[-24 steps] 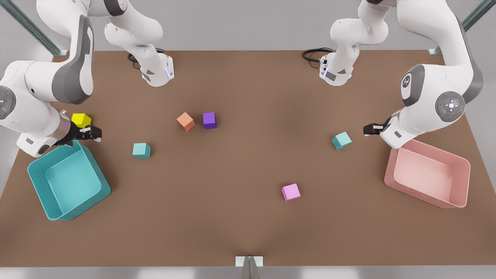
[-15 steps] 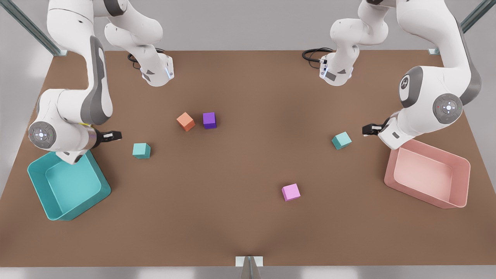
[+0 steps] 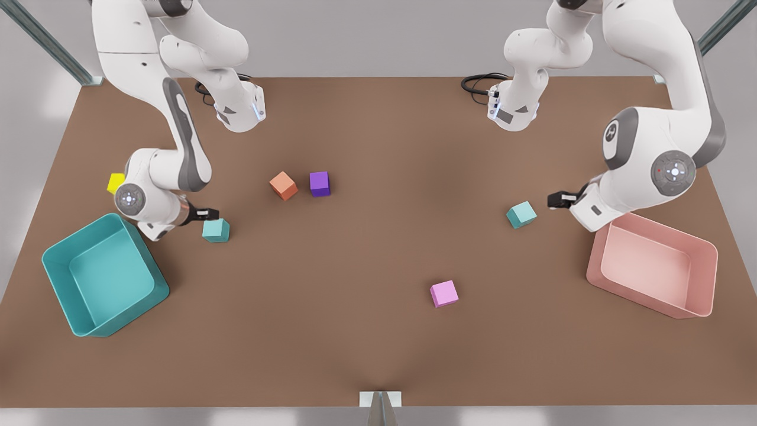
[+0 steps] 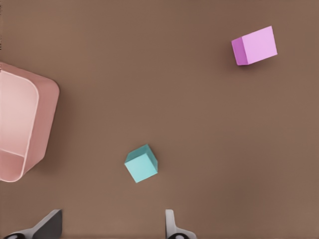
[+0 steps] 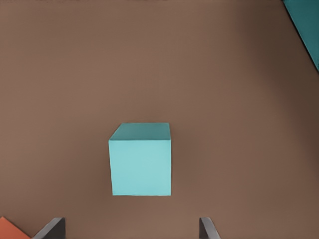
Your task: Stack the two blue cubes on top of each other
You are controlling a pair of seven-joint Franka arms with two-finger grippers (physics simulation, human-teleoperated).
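Two blue cubes lie apart on the brown table. One blue cube (image 3: pixel 216 230) is at the front view's left, and my right gripper (image 3: pixel 210 213) hangs open just behind it; in the right wrist view that cube (image 5: pixel 141 159) sits ahead of the spread gripper (image 5: pixel 129 231). The other blue cube (image 3: pixel 521 214) is at the front view's right, with my left gripper (image 3: pixel 553 199) open a short way to its right. The left wrist view shows this cube (image 4: pixel 141 163) ahead of the open gripper (image 4: pixel 110 229).
A teal bin (image 3: pixel 155 283) stands at the front view's left, a pink bin (image 3: pixel 633 297) at its right. An orange cube (image 3: pixel 283 185) and a purple cube (image 3: pixel 319 183) sit mid-table, a pink cube (image 3: pixel 443 293) nearer the front, a yellow cube (image 3: pixel 115 182) behind the right arm.
My right gripper has swung from beside the teal bin toward the front view's right, up to its blue cube. My left gripper has crept slightly toward the other cube.
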